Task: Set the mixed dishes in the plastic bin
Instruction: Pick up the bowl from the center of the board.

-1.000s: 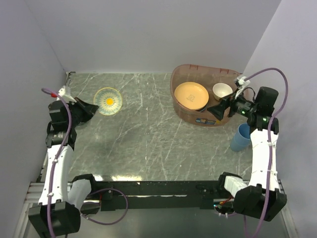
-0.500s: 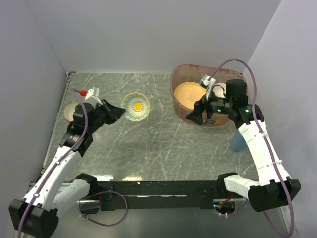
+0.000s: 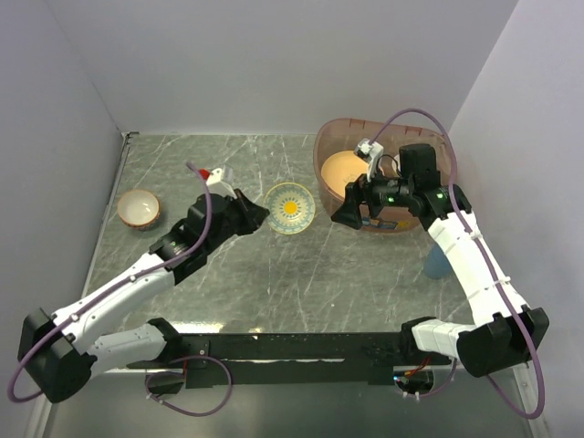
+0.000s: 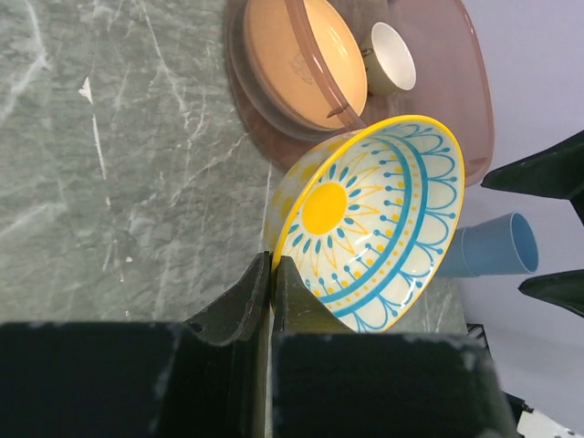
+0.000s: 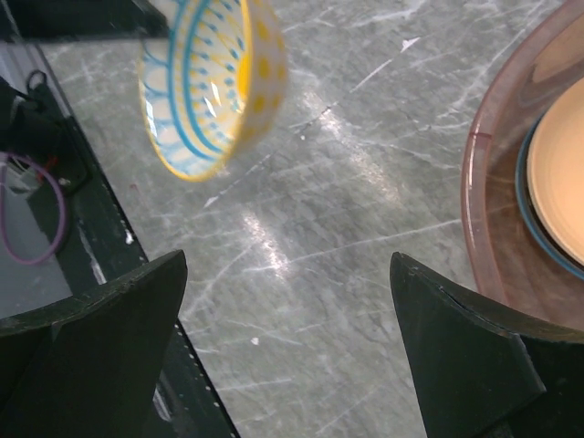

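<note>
My left gripper (image 3: 262, 215) (image 4: 272, 261) is shut on the rim of a bowl (image 3: 290, 208) (image 4: 374, 219) (image 5: 210, 82) with a yellow centre and blue pattern, held tilted above the middle of the table. The plastic bin (image 3: 321, 151) (image 4: 474, 109) (image 5: 474, 182) stands back right, holding the yellow-orange plate (image 3: 339, 169) (image 4: 301, 55) (image 5: 558, 182) and the small cream bowl (image 4: 388, 59). My right gripper (image 3: 347, 208) (image 5: 287, 274) hangs open and empty over the table, by the bin's front-left corner. A red-patterned bowl (image 3: 139, 208) sits far left. The light blue cup (image 3: 436, 260) (image 4: 493, 246) lies in front of the bin's right end.
Grey walls close the table in at the back, left and right. The right arm (image 3: 456, 237) reaches across the bin's front and hides part of it in the top view. A black rail (image 3: 292, 347) runs along the near edge.
The left arm has swung right from the far left, carrying the patterned bowl to mid-table and uncovering the red-patterned bowl. The right arm has moved left from near the cup to the bin's front-left.
</note>
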`<state>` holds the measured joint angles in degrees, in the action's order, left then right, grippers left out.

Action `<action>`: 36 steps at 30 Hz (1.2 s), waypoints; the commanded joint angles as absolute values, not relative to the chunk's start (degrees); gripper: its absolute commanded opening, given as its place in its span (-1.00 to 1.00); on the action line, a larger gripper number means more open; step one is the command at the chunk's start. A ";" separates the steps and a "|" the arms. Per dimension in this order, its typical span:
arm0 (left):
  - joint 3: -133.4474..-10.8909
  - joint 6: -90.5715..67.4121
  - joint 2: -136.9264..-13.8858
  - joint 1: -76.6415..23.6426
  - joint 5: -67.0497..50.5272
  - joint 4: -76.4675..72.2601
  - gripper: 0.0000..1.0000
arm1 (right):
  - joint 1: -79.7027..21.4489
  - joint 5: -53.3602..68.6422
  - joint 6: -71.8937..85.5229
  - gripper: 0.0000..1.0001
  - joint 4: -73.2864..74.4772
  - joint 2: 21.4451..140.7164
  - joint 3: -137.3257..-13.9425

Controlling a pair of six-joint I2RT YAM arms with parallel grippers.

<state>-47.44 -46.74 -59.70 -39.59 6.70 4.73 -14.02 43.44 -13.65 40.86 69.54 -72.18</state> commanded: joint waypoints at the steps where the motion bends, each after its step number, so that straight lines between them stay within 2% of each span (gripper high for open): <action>1: -53.52 -49.22 -62.31 -44.72 15.55 -1.85 -0.99 | -14.33 46.05 -8.27 1.00 36.22 69.26 -72.34; 14: -61.95 -51.59 -69.69 -55.89 29.61 2.46 -0.99 | -14.24 44.57 1.30 1.00 29.18 71.01 -69.52; 17: -64.06 -52.90 -71.71 -57.74 33.04 4.74 -0.98 | -14.33 42.46 2.19 0.93 28.74 71.19 -69.43; 23: -68.02 -53.88 -74.26 -60.20 37.26 8.17 -0.99 | -14.68 40.70 3.16 0.25 27.86 71.72 -68.73; 24: -68.20 -53.88 -74.53 -60.55 37.27 8.17 -0.98 | -14.85 40.43 3.25 0.05 27.95 71.98 -68.73; 26: -68.73 -53.79 -74.79 -60.91 37.35 8.00 -0.98 | -15.03 40.08 3.34 -0.11 28.04 72.33 -68.82; 29: -69.08 -53.26 -74.97 -61.35 37.09 7.47 -0.99 | -15.12 39.46 3.25 -0.45 28.39 72.95 -69.17; 30: -69.08 -52.83 -74.80 -61.43 36.92 7.12 -0.99 | -15.12 39.11 2.90 -0.74 28.65 73.12 -69.43; 32: -68.73 -51.51 -74.62 -61.44 35.34 6.33 -0.98 | -15.12 38.41 2.20 -1.00 29.09 73.21 -69.96; 35: -67.33 -47.29 -73.57 -61.35 33.15 3.61 -0.98 | -14.77 38.67 0.62 -1.00 30.49 72.69 -70.93; 36: -66.45 -44.24 -73.04 -61.17 30.79 1.95 -0.79 | -14.16 40.15 0.53 -1.00 30.67 72.51 -71.01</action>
<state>-66.22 -50.24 -75.24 -61.41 34.41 10.57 -14.66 36.60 2.33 30.24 73.89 -68.95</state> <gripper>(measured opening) 0.065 0.050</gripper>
